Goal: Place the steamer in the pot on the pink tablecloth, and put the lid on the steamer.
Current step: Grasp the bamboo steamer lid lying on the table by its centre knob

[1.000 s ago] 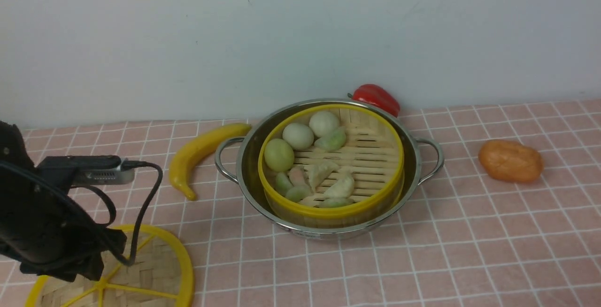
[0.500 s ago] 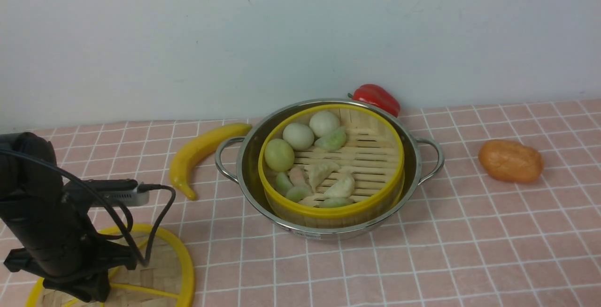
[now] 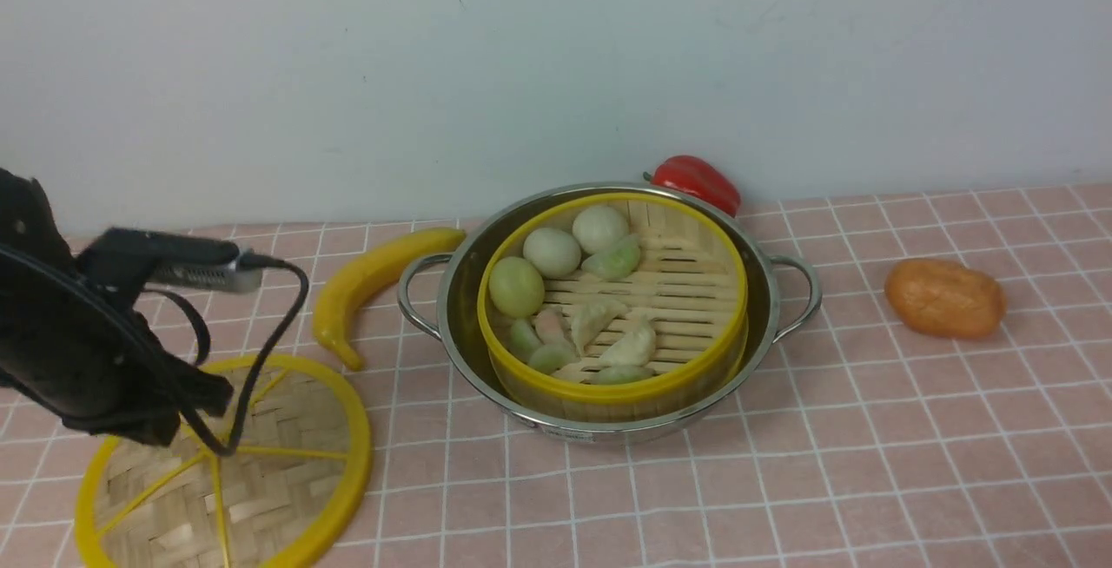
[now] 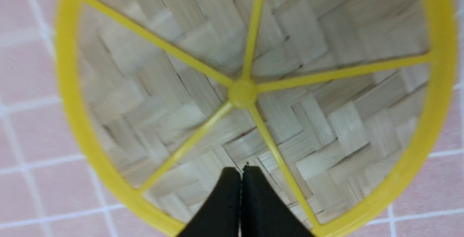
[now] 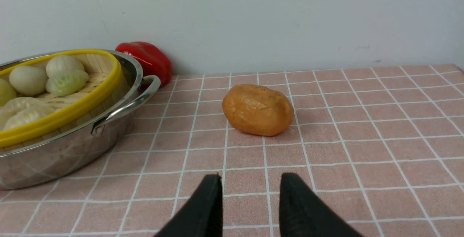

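My left claw (image 4: 241, 171) is pinched together over the lid (image 3: 278, 455), left of the pot (image 3: 452, 290) and apart from it. Light, stiff, thin woven disc: I judge a yellow spoke (image 4: 340, 72) near the hub (image 4: 243, 92) the surest hold.

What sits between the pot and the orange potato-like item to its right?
Nothing: only bare pink tablecloth separates the pot from the orange potato-like item, as the front and right wrist views both show.

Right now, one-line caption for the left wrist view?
Left gripper, jaws shut, tips over the yellow-rimmed woven lid near its hub, pink tablecloth showing around it.
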